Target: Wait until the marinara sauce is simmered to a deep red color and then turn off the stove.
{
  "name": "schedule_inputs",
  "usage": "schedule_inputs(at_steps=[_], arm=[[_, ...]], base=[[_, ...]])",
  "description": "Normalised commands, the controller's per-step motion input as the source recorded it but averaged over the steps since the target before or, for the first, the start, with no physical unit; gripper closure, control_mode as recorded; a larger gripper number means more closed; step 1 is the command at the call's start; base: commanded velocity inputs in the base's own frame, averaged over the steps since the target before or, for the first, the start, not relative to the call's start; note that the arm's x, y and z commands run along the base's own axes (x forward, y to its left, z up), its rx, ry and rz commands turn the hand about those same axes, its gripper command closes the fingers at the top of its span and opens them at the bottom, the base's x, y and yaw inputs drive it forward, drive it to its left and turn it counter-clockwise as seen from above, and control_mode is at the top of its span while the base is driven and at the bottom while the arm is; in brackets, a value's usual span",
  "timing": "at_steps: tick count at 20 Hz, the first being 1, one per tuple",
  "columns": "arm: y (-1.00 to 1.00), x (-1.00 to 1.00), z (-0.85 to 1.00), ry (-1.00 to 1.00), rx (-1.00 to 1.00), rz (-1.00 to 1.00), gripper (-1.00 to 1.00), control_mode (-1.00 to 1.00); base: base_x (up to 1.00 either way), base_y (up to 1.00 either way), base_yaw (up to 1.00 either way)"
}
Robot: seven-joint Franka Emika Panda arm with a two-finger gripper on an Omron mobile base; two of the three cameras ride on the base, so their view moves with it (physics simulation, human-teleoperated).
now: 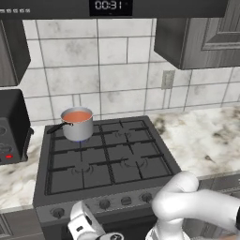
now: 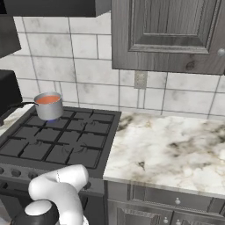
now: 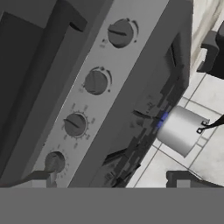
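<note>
The marinara sauce point(image 1: 76, 116) point(image 2: 47, 99) is a smooth orange-red disc inside a small steel saucepan point(image 1: 78, 127) point(image 3: 181, 130) on the back left burner of the stove point(image 1: 108, 157) point(image 2: 57, 140). A blue flame point(image 3: 162, 118) shows under the pan. My gripper point(image 3: 111, 181) hangs low in front of the stove's front panel, open, with nothing between its fingertips point(image 3: 39, 177). The row of round knobs point(image 3: 96, 82) point(image 1: 104, 204) lies ahead of it, and the nearest knob point(image 3: 54, 162) sits just beyond the left fingertip, apart from it.
A black box appliance point(image 1: 11, 126) stands on the counter left of the stove. Marble counter point(image 1: 206, 136) point(image 2: 167, 145) runs to the right, with a wall outlet point(image 1: 167, 79) and grey cabinets point(image 2: 171, 35) above. A display overhead point(image 1: 108, 5) reads 00:31.
</note>
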Motion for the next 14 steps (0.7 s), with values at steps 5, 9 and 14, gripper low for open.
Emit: schedule_inputs(at_steps=[5,9,14], arm=[[-0.04,0.18,-0.12,0.0,-0.04,0.04,-1.0,-1.0],[-0.07,0.24,-0.04,-0.02,0.0,0.08,-1.0,-1.0],[-0.09,0.27,-0.05,-0.01,0.0,0.07,-1.0,-1.0]], base=[[0.0,0.0,0.0],[0.0,0.0,0.0],[0.0,0.0,0.0]])
